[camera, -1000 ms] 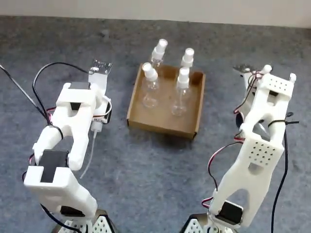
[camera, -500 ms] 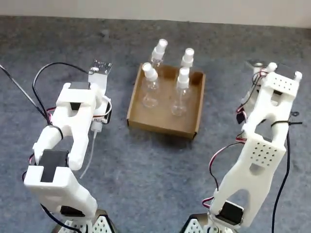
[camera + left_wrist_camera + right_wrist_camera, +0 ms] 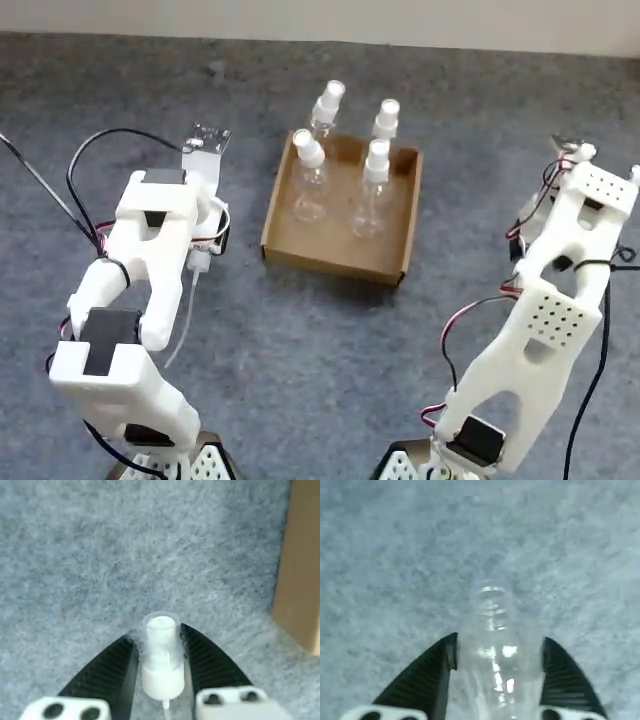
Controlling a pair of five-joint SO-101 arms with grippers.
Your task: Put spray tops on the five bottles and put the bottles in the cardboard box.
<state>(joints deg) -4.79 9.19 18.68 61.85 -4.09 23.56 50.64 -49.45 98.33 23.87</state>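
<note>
Left wrist view, left pincer (image 3: pixel 157 634) clamping spray top (image 3: pixel 161 666) lengthwise; right wrist view, right pincer (image 3: pixel 500 640) gripping bottle (image 3: pixel 496 665), open neck pointing away

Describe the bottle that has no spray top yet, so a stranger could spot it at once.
Start at the cardboard box mid-table, then go to the arm on its right. The right gripper holds a clear bottle there. Unlike the four bottles in the box, with white spray tops, its neck is bare.
</note>
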